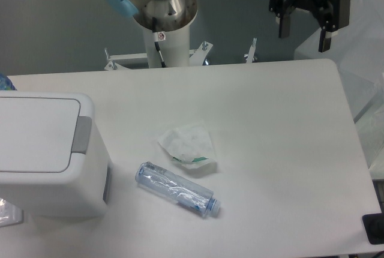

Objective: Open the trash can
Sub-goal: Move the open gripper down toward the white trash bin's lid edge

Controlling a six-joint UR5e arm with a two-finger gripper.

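Observation:
The trash can [48, 156] is a large boxy white bin at the left edge of the table, its flat lid down and a grey push tab [81, 134] on its right side. My gripper [304, 34] hangs high at the back right, above the table's far edge and far from the bin. Its two black fingers stand apart with nothing between them.
A clear crushed plastic bottle [177, 189] lies on its side in front of the middle of the table. A crumpled white tissue [188, 144] lies just behind it. The arm's base column [165, 30] rises at the back centre. The white table [288, 150] ends at the right.

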